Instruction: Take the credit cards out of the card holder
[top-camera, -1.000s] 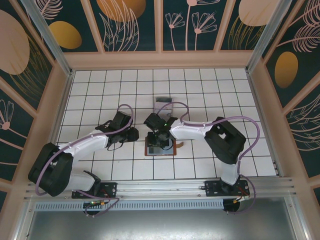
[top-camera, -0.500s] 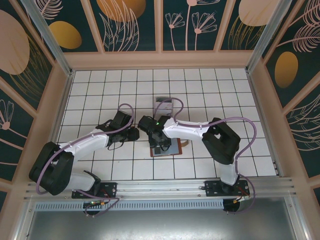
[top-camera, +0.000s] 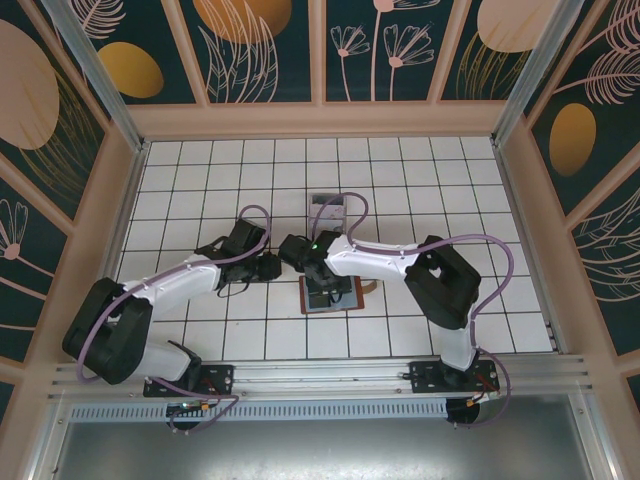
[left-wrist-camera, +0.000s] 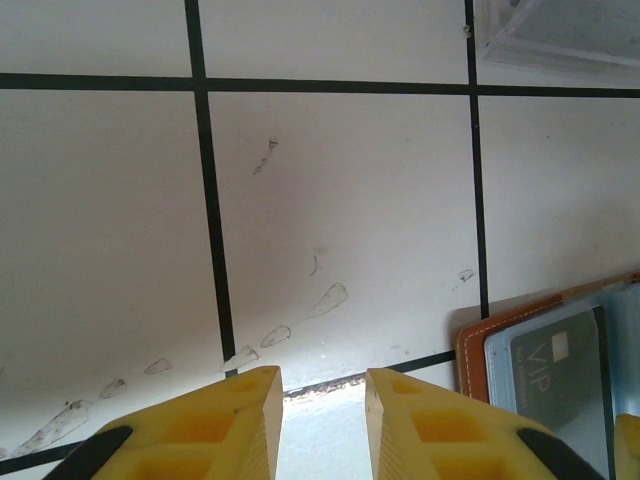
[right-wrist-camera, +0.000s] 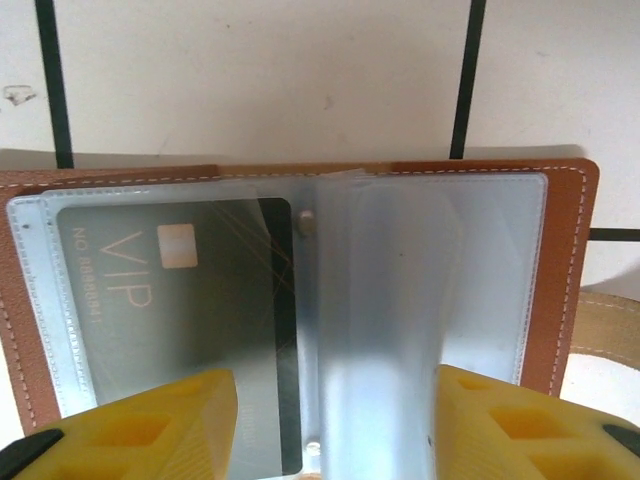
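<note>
Two arms meet at the frame's centre in the top view. The holder (top-camera: 342, 303) lies open there, mostly covered by the right gripper (top-camera: 318, 280), with the left gripper (top-camera: 266, 268) just beside it.

Left wrist: its fingers are narrowly parted and empty over bare tile. The tray (left-wrist-camera: 560, 30) is cut off at upper right.

Right wrist: the fingers are spread wide and hold nothing. One card (right-wrist-camera: 180, 290) sits in the left sleeve. With the holder unpinned, a pull could drag it along. The right sleeves look empty, so no further cards can be seen.

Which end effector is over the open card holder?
The right end effector, directly above the card holder and its VIP card. The left end effector is over bare tile beside it.
</note>
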